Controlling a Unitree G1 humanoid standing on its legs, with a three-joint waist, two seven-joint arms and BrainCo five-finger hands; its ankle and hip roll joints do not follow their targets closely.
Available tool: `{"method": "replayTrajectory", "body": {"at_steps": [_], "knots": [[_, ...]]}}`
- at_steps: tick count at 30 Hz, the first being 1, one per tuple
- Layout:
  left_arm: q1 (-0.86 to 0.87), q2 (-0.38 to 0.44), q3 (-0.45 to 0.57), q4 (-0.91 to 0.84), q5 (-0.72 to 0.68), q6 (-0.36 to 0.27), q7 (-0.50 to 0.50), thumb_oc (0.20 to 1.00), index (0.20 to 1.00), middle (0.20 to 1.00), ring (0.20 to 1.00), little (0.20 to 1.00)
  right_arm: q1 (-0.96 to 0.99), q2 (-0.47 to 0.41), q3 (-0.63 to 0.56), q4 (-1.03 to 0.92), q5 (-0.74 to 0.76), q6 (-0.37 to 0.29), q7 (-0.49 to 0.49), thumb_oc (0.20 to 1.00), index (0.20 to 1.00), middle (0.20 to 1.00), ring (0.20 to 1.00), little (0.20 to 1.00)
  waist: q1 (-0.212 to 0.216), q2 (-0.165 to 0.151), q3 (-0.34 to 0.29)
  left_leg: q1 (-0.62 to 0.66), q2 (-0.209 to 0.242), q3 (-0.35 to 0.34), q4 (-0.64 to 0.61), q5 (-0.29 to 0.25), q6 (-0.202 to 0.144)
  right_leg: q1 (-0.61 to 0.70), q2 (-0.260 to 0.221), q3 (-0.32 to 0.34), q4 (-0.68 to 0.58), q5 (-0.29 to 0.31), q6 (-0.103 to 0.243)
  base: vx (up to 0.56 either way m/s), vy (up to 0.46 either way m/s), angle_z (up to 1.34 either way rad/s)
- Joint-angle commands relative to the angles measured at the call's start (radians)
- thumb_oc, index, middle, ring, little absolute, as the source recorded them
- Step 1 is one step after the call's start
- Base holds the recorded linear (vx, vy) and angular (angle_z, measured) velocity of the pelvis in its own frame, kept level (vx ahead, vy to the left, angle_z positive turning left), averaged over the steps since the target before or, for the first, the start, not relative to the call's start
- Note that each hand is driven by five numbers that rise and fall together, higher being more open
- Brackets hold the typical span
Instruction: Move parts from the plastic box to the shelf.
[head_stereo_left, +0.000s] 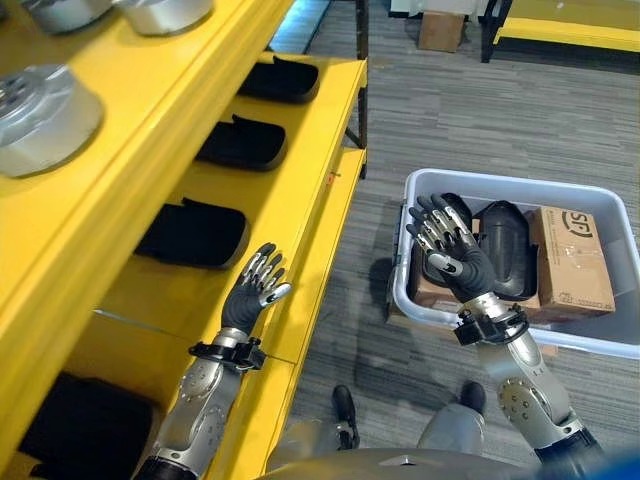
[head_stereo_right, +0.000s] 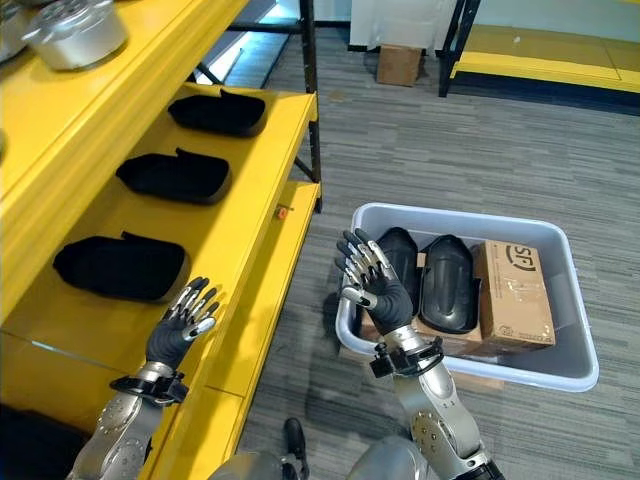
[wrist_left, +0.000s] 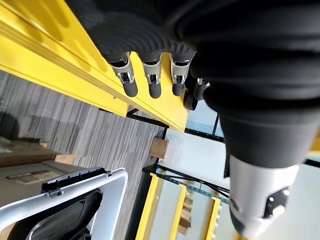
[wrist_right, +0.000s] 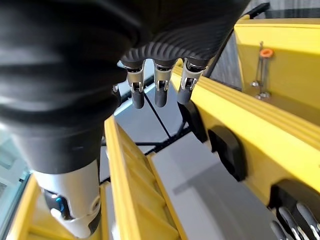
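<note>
A grey plastic box (head_stereo_left: 500, 182) stands on the floor at the right. In it lie two black curved parts (head_stereo_left: 505, 250) (head_stereo_right: 400, 255) beside a cardboard box (head_stereo_left: 570, 258). My right hand (head_stereo_left: 455, 250) is raised over the box's left end, open, fingers straight, holding nothing; its fingers (wrist_right: 159, 87) point toward the shelf. My left hand (head_stereo_left: 250, 295) hovers open over the front edge of the yellow shelf (head_stereo_left: 300, 190), also empty, its fingers (wrist_left: 151, 82) straight. Three black parts (head_stereo_left: 195, 232) (head_stereo_left: 240, 143) (head_stereo_left: 280, 78) lie in a row on that shelf board.
Silver round metal parts (head_stereo_left: 40, 115) (head_stereo_left: 165, 12) sit on the upper shelf board. Another dark part (head_stereo_left: 80, 425) lies on the same board as the three black ones, nearer me. A small cardboard box (head_stereo_left: 440, 28) and another yellow rack (head_stereo_left: 565, 30) stand farther off on the grey floor.
</note>
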Motion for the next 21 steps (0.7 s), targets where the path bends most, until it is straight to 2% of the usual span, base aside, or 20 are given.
{"method": "replayTrajectory", "body": {"at_steps": [1, 3, 4, 5, 6, 9, 10, 11, 13, 15, 17, 20, 21], "knots": [[-0.002, -0.021, 0.022, -0.046, 0.009, -0.037, -0.006, 1.000, 1.000, 1.000, 1.000, 1.000, -0.012, -0.018, -0.039, -0.017, -0.023, -0.031, 0.007, 1.000, 1.000, 1.000, 1.000, 1.000, 0.015, -0.036, -0.077, 0.045, -0.008, -0.144, -0.029, -0.046, -0.004, -0.029, 0.100, 0.054, -0.041, 0.143, -0.022, 0.11, -0.216, -0.07], [0.004, -0.034, 0.024, -0.045, 0.005, -0.034, -0.004, 1.000, 1.000, 1.000, 1.000, 1.000, -0.008, -0.023, -0.046, -0.018, -0.029, -0.029, 0.007, 1.000, 1.000, 1.000, 1.000, 1.000, 0.013, -0.037, -0.084, 0.046, 0.015, -0.143, -0.022, -0.045, -0.016, -0.009, 0.123, 0.043, -0.056, 0.129, -0.025, 0.08, -0.249, -0.30], [0.004, -0.042, 0.028, -0.046, -0.005, -0.033, -0.006, 1.000, 1.000, 1.000, 1.000, 1.000, -0.016, -0.033, -0.050, -0.016, -0.025, -0.031, 0.009, 1.000, 1.000, 1.000, 1.000, 1.000, 0.004, -0.030, -0.083, 0.050, 0.052, -0.138, -0.018, -0.042, -0.035, 0.001, 0.153, 0.046, -0.061, 0.106, -0.039, 0.10, -0.284, -0.33], [0.006, -0.044, 0.025, -0.048, -0.008, -0.031, -0.009, 1.000, 1.000, 1.000, 1.000, 1.000, -0.017, -0.037, -0.053, -0.015, -0.024, -0.030, 0.010, 1.000, 1.000, 1.000, 1.000, 1.000, -0.002, -0.025, -0.085, 0.053, 0.069, -0.133, -0.019, -0.040, -0.042, 0.002, 0.169, 0.049, -0.060, 0.086, -0.047, 0.14, -0.367, -0.17], [0.006, -0.047, 0.026, -0.046, -0.012, -0.029, -0.014, 1.000, 1.000, 1.000, 1.000, 1.000, -0.025, -0.044, -0.052, -0.014, -0.020, -0.030, 0.015, 1.000, 1.000, 1.000, 1.000, 1.000, -0.008, -0.013, -0.084, 0.065, 0.110, -0.123, -0.023, -0.033, -0.060, 0.004, 0.208, 0.057, -0.049, 0.039, -0.067, 0.10, -0.287, -0.20], [0.007, -0.051, 0.025, -0.040, -0.016, -0.028, -0.018, 1.000, 1.000, 1.000, 1.000, 1.000, -0.030, -0.054, -0.047, -0.018, -0.018, -0.029, 0.020, 1.000, 1.000, 1.000, 1.000, 1.000, -0.017, 0.001, -0.081, 0.074, 0.161, -0.111, -0.021, -0.015, -0.086, 0.003, 0.255, 0.067, -0.036, -0.001, -0.089, 0.06, -0.244, -0.12], [0.010, -0.054, 0.028, -0.039, -0.017, -0.028, -0.022, 1.000, 1.000, 1.000, 1.000, 1.000, -0.032, -0.061, -0.047, -0.019, -0.012, -0.032, 0.024, 1.000, 1.000, 1.000, 1.000, 1.000, -0.021, 0.009, -0.082, 0.077, 0.194, -0.100, -0.022, 0.001, -0.105, 0.008, 0.284, 0.066, -0.042, -0.017, -0.099, 0.05, -0.219, -0.08], [0.010, -0.055, 0.028, -0.038, -0.017, -0.028, -0.022, 1.000, 1.000, 1.000, 1.000, 1.000, -0.032, -0.061, -0.047, -0.020, -0.012, -0.032, 0.024, 1.000, 1.000, 1.000, 1.000, 1.000, -0.020, 0.010, -0.081, 0.079, 0.196, -0.099, -0.023, 0.002, -0.106, 0.009, 0.286, 0.066, -0.043, -0.017, -0.100, 0.05, -0.256, -0.08], [0.010, -0.065, 0.026, -0.033, -0.017, -0.027, -0.023, 1.000, 1.000, 1.000, 1.000, 1.000, -0.035, -0.071, -0.049, -0.023, -0.011, -0.036, 0.026, 1.000, 1.000, 1.000, 1.000, 1.000, -0.025, 0.022, -0.087, 0.075, 0.242, -0.087, -0.012, 0.038, -0.133, 0.026, 0.334, 0.067, -0.065, -0.042, -0.119, 0.06, -0.249, -0.14], [0.012, -0.071, 0.026, -0.032, -0.016, -0.025, -0.022, 1.000, 1.000, 1.000, 1.000, 1.000, -0.032, -0.079, -0.053, -0.028, -0.013, -0.040, 0.026, 1.000, 1.000, 1.000, 1.000, 1.000, -0.026, 0.030, -0.084, 0.066, 0.267, -0.089, 0.017, 0.067, -0.147, 0.038, 0.363, 0.071, -0.077, -0.052, -0.135, 0.04, -0.181, -0.16], [0.012, -0.071, 0.026, -0.032, -0.015, -0.025, -0.022, 1.000, 1.000, 1.000, 1.000, 1.000, -0.032, -0.080, -0.054, -0.028, -0.013, -0.039, 0.026, 1.000, 1.000, 1.000, 1.000, 1.000, -0.026, 0.031, -0.084, 0.065, 0.270, -0.090, 0.019, 0.066, -0.148, 0.038, 0.365, 0.070, -0.078, -0.051, -0.136, 0.01, -0.105, -0.20], [0.005, -0.078, 0.023, -0.029, -0.014, -0.028, -0.023, 1.000, 1.000, 1.000, 1.000, 1.000, -0.032, -0.091, -0.061, -0.036, -0.026, -0.058, 0.020, 1.000, 1.000, 1.000, 1.000, 1.000, -0.025, 0.034, -0.046, -0.013, 0.326, -0.132, 0.215, 0.143, -0.165, 0.064, 0.421, 0.085, -0.089, -0.080, -0.183, -0.02, -0.273, -0.16], [-0.001, -0.078, 0.017, -0.028, -0.015, -0.030, -0.017, 1.000, 1.000, 1.000, 1.000, 1.000, -0.037, -0.095, -0.059, -0.042, -0.031, -0.063, 0.013, 1.000, 1.000, 1.000, 1.000, 1.000, -0.018, 0.025, -0.006, -0.084, 0.323, -0.178, 0.365, 0.190, -0.159, 0.084, 0.432, 0.082, -0.094, -0.089, -0.212, -0.04, -0.329, -0.26]]}}
